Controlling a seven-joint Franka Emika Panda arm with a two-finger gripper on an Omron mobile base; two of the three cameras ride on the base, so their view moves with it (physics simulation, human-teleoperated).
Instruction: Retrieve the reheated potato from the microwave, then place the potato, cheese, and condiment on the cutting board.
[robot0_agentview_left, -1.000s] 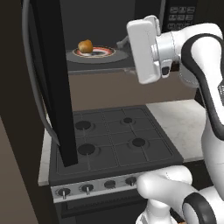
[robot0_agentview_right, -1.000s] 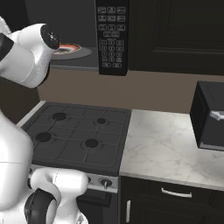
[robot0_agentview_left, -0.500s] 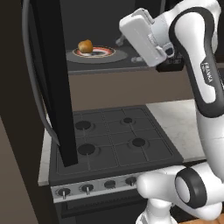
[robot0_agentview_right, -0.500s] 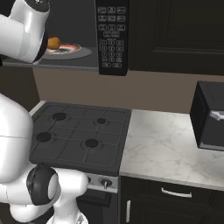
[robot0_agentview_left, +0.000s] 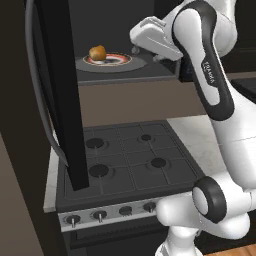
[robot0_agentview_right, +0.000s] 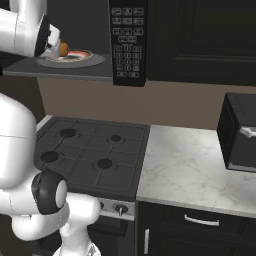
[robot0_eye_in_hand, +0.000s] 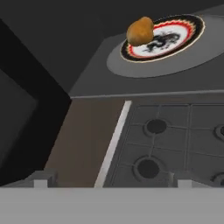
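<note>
I see the small orange-brown potato (robot0_eye_in_hand: 140, 31) on a patterned round plate (robot0_eye_in_hand: 175, 37) inside the open black microwave (robot0_agentview_left: 125, 70); my gripper (robot0_eye_in_hand: 109, 177) is released, well short.

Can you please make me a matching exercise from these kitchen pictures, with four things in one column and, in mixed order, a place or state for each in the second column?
Things:
1. small orange-brown round potato
2. tall black microwave door
3. black countertop toaster oven
4. robot's two-finger gripper

Places or states:
A. standing on the white marble counter, right of the black gas stove
B. swung open, left of the stove
C. lying on a patterned plate inside the microwave
D. open and empty, in front of the microwave

Pairs: 1-C, 2-B, 3-A, 4-D
</note>
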